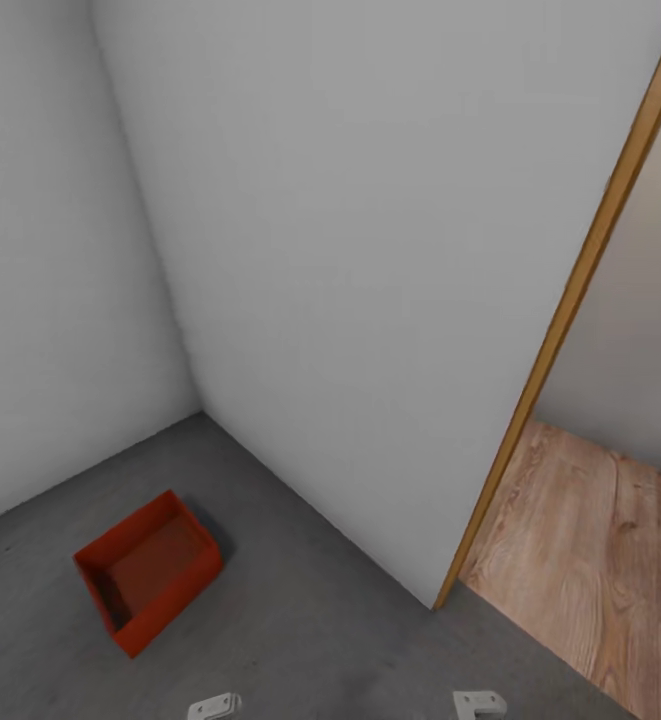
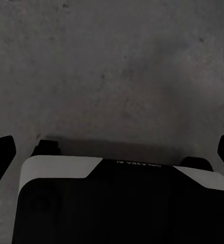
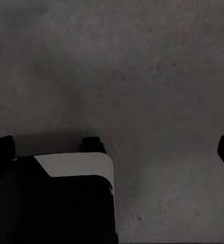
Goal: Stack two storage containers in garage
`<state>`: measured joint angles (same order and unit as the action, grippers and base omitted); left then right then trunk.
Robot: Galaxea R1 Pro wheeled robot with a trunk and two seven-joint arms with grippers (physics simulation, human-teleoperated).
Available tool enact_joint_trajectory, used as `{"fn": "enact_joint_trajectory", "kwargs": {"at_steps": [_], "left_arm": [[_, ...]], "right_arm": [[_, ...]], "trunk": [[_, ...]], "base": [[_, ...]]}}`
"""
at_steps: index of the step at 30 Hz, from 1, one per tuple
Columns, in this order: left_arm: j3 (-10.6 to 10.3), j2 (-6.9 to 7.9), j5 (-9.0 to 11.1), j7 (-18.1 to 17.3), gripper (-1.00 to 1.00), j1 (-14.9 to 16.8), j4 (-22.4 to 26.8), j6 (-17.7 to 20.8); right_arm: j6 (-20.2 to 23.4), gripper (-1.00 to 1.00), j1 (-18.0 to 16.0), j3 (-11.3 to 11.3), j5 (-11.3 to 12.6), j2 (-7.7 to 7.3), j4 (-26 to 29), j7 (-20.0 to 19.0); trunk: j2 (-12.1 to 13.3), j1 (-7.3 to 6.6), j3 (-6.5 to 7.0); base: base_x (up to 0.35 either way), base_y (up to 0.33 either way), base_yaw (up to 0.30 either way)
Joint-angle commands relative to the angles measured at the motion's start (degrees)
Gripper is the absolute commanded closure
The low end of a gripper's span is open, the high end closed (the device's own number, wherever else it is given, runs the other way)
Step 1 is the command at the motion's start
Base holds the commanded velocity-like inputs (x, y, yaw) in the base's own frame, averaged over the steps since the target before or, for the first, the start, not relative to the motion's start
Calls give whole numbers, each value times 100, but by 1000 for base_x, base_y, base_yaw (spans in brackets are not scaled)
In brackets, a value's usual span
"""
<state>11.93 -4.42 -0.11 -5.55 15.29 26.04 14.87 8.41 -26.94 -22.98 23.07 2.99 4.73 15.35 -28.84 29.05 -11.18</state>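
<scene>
A lidless red-orange storage container [image 1: 148,570] sits upright on grey concrete floor [image 1: 300,620].

One storage container [image 1: 148,570] sits on the floor [image 1: 300,620] near the corner, left of the doorway [image 1: 610,420].

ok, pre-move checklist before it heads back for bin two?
1. First storage container on the concrete floor in the garage: ok.
2. Container upright, open side up, nothing inside to block stacking: ok.
3. Left gripper open, nothing between the fingers: ok.
4. Right gripper open, nothing held: ok.
5. Doorway to the wood-plank floor free past the door frame: ok as far as seen.
6. Second container's location: cannot tell.
</scene>
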Motion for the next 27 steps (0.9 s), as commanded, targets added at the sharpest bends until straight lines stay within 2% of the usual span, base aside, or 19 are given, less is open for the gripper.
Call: {"fn": "enact_joint_trajectory", "kwargs": {"at_steps": [1,27], "left_arm": [[42,-6,-3,-30,-100,-1,15,43],[46,-2,2,-25,-100,-3,15,42]], "right_arm": [[38,-100,-4,-49,40,2,11,30],[38,-100,-4,-49,40,7,11,30]], "trunk": [[-10,2,-10],[-10,2,-10]], "base": [[0,0,-282],[0,0,-282]]}}
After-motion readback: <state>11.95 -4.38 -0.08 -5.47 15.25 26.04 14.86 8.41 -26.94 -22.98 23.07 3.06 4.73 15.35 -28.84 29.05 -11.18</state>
